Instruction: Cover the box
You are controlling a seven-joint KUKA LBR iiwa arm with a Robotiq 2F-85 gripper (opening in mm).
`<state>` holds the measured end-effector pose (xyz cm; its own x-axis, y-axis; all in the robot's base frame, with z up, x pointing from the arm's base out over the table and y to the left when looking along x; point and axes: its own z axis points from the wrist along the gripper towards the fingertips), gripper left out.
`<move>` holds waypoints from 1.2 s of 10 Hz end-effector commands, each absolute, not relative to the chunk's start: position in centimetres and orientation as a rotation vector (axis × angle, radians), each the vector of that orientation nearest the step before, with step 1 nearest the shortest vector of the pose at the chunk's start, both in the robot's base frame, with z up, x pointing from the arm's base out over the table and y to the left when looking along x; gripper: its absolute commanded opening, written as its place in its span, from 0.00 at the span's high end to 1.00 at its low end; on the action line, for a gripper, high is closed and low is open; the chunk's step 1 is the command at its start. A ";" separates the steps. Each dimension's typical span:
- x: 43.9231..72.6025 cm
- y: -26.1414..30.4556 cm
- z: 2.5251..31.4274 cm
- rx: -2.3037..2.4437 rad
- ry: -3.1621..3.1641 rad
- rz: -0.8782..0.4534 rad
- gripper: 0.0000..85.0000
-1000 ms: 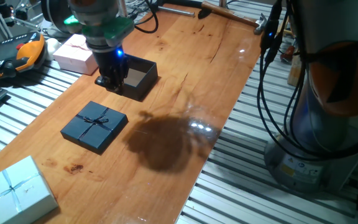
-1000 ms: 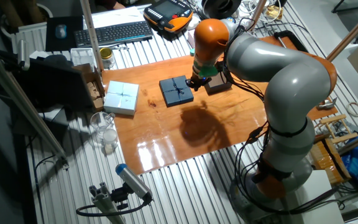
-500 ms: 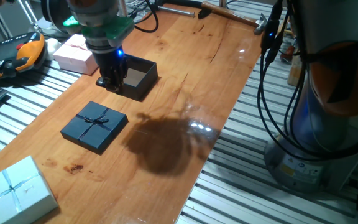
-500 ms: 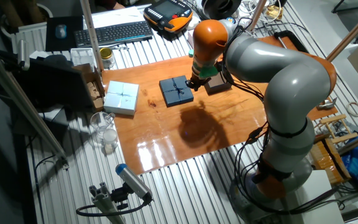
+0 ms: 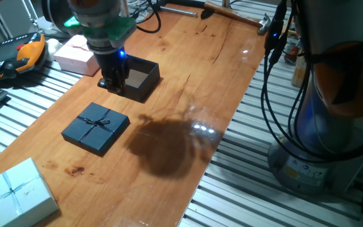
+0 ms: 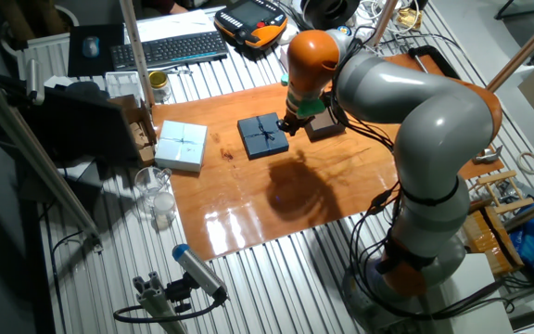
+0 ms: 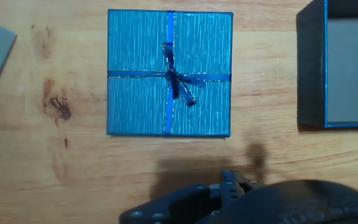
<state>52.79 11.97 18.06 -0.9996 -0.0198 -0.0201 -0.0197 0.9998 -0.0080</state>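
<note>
The black open box [image 5: 145, 89] stands on the wooden table [image 5: 194, 69] left of centre toward the back, its brown floor showing. It also shows in the other fixed view [image 6: 327, 128] and at the right edge of the hand view [image 7: 344, 68]. Its dark lid with a ribbon bow [image 5: 96, 128] lies flat on the table, apart from the box and nearer the front; the hand view has it in the middle [image 7: 169, 73]. My gripper [image 5: 112, 82] hangs well above the table at the box's near left corner, between box and lid. Its fingers are dark and merge together.
A pink box [image 5: 75, 52] stands just behind the gripper at the table's left edge. A pale blue ribboned box [image 5: 14, 192] sits at the front left corner. A keyboard and an orange pendant [image 6: 248, 20] lie beyond the table. The arm's base [image 6: 425, 250] stands at the right.
</note>
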 end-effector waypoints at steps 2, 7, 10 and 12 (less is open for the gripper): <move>53.4 12.5 17.6 -0.025 3.104 -0.010 1.00; 56.3 13.9 14.8 -0.039 3.096 0.004 1.00; 57.3 14.9 13.1 -0.032 3.098 0.011 1.00; 57.6 15.4 12.2 -0.019 3.103 0.028 1.00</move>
